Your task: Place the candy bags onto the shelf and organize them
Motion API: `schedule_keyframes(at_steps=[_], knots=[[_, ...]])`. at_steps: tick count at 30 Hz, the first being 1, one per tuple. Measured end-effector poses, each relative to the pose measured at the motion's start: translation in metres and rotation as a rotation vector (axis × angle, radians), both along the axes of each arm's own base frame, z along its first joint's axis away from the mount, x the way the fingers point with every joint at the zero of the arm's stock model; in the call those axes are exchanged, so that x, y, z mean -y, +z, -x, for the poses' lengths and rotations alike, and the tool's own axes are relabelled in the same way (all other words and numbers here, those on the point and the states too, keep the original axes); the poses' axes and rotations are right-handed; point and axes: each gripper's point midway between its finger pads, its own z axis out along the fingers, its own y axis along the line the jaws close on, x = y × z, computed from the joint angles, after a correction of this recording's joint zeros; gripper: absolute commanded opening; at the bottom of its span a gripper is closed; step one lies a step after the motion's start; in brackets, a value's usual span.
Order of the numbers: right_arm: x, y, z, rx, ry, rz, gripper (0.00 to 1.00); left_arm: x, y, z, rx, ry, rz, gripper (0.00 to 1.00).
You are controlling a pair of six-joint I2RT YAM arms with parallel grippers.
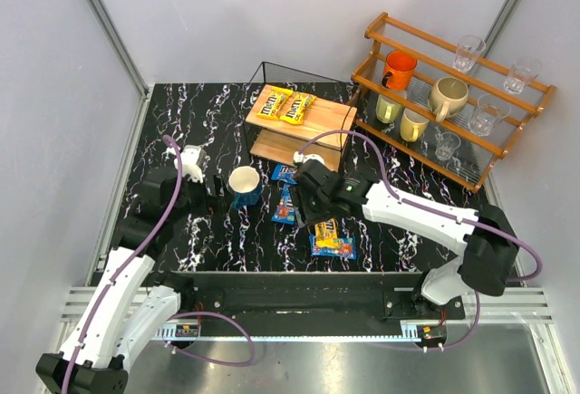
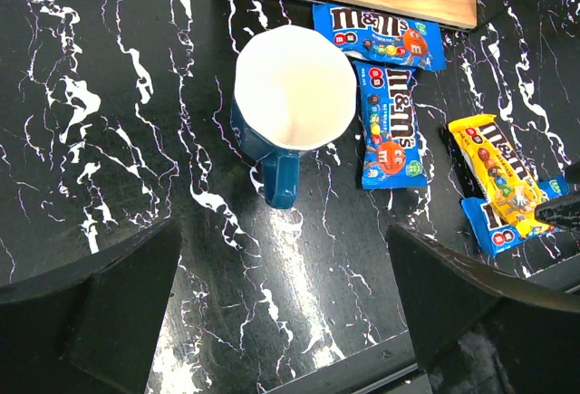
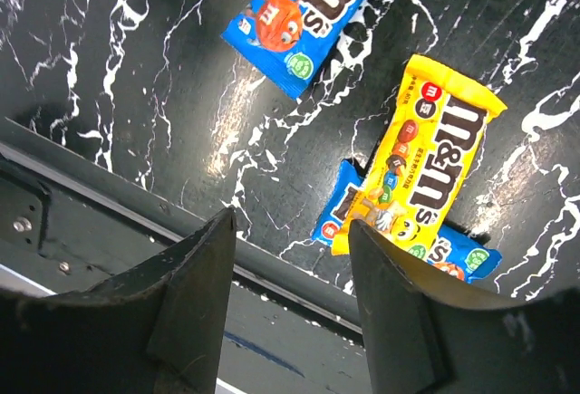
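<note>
Right jaws (image 3: 292, 231): standing apart, nothing between them, nothing held. Left jaws (image 2: 281, 258): spread wide, also empty, hanging beside the blue mug (image 2: 294, 86).

Shelf (image 1: 319, 129): two yellow packets (image 1: 275, 101) lie flat, side by side, on its top board. Four packets are on the counter (image 1: 199, 109), all on the side of the shelf nearest my bases: three blue, one yellow.

Target, as I judge it: the loose yellow packet (image 3: 433, 169), well apart from the shelf. It lies flat, with the end away from the shelf overlapping a blue packet (image 3: 453, 263) beneath it, so the two touch. In the right wrist view it sits ahead of the right jaws and off to one side of the gap, not under it.

Long axis: roughly shelf-to-bases in the top view, and diagonal to my closing line in the wrist view. The printed name reads along that axis, and the end with the cartoon faces points away from the shelf.

Nearer arm: the right, plainly. The left is well apart from the packet.

Judgement: shift sideways over the packet and turn the wrist so the jaws close across its short width. The risk is pinching the blue one along with it.
</note>
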Motion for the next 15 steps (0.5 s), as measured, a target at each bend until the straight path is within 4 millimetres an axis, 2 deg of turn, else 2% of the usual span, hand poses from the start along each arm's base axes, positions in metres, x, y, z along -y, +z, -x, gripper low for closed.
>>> schedule_keyframes(at_steps=[3,7,10,12,15], knots=[[0.007,-0.002,-0.006,0.011,-0.060,-0.044,0.57,0.000,0.000,0.000,0.000,-0.001,0.000,0.99],[0.037,-0.039,-0.009,-0.047,-0.182,-0.069,0.55,0.001,0.000,0.001,0.000,-0.006,0.000,0.99],[0.061,-0.059,-0.003,-0.090,-0.261,-0.102,0.56,0.002,0.000,0.001,0.000,-0.006,0.001,0.99],[0.070,-0.063,0.000,-0.099,-0.296,-0.138,0.56,0.002,0.000,0.001,0.000,-0.008,0.001,0.99],[0.066,-0.056,-0.002,-0.088,-0.309,-0.203,0.56,0.002,0.000,0.001,-0.001,-0.010,0.000,0.99]])
